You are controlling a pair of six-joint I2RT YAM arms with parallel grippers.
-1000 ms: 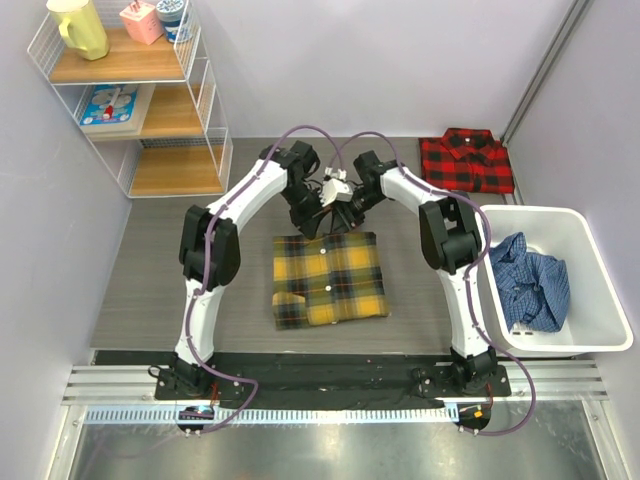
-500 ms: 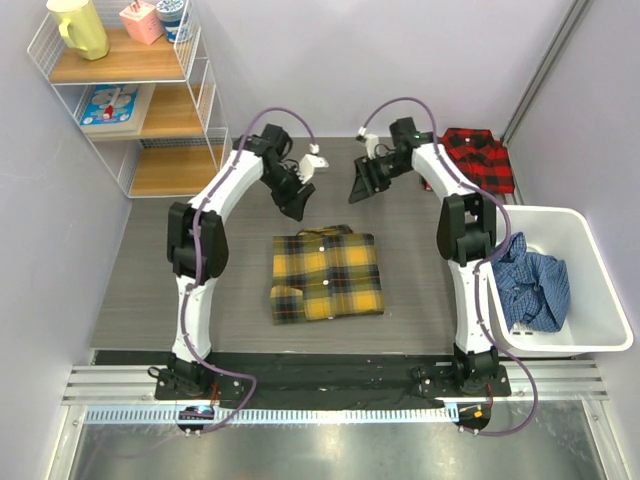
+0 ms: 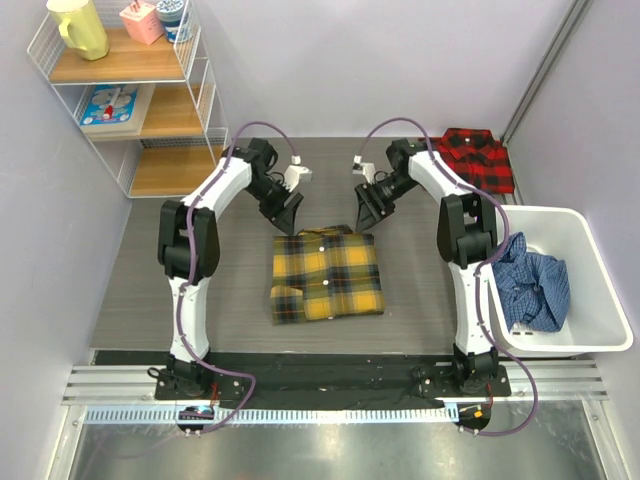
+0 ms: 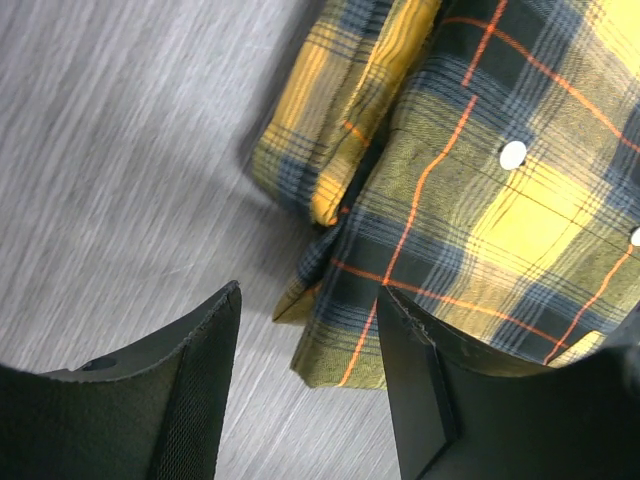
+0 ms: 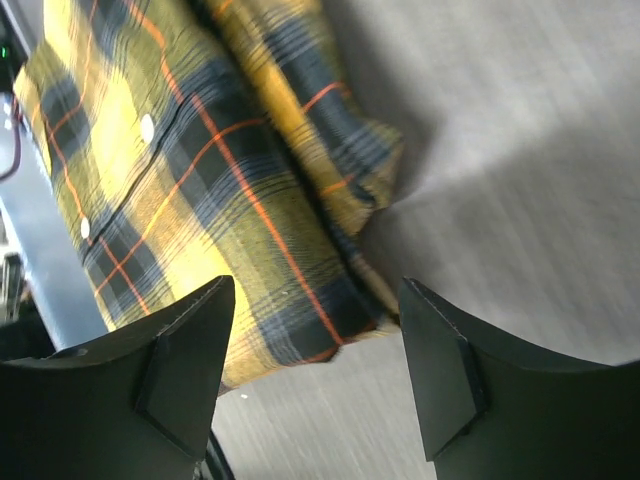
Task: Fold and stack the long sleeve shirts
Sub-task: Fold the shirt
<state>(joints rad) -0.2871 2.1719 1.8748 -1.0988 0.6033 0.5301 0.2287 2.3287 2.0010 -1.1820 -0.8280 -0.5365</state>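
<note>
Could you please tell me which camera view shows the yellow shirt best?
The top view: the whole folded yellow shirt is in frame, with nothing covering it. The left wrist and right wrist views each show only a close-up of one corner of it, so its overall shape cannot be judged there.

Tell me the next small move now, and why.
Probably bring the left gripper and right gripper down to grip the yellow shirt for stacking on the red shirt: both shirts lie folded, apart, and both grippers hang open, empty.
</note>
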